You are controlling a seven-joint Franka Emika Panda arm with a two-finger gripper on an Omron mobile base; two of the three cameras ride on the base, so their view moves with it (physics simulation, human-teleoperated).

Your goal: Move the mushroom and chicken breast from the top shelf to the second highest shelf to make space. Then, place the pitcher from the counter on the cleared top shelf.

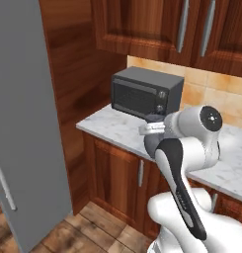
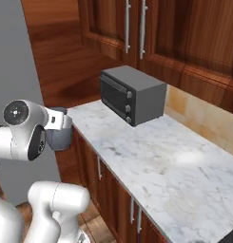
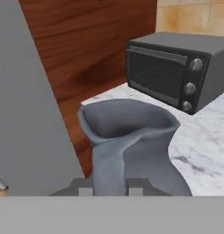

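Observation:
My gripper is shut on the handle of the dark grey-blue pitcher. The handle runs down from the flared lip between the two finger tips. The pitcher hangs in the air at the front edge of the counter. In the left base view the pitcher peeks out dark behind my white forearm, above the marble counter. The mushroom, the chicken breast, the top shelf and the second highest shelf are out of view.
A dark grey toaster oven stands on the counter against the tiled wall. The tall grey fridge door rises at the left, beside a wooden side panel. Wooden wall cabinets hang above.

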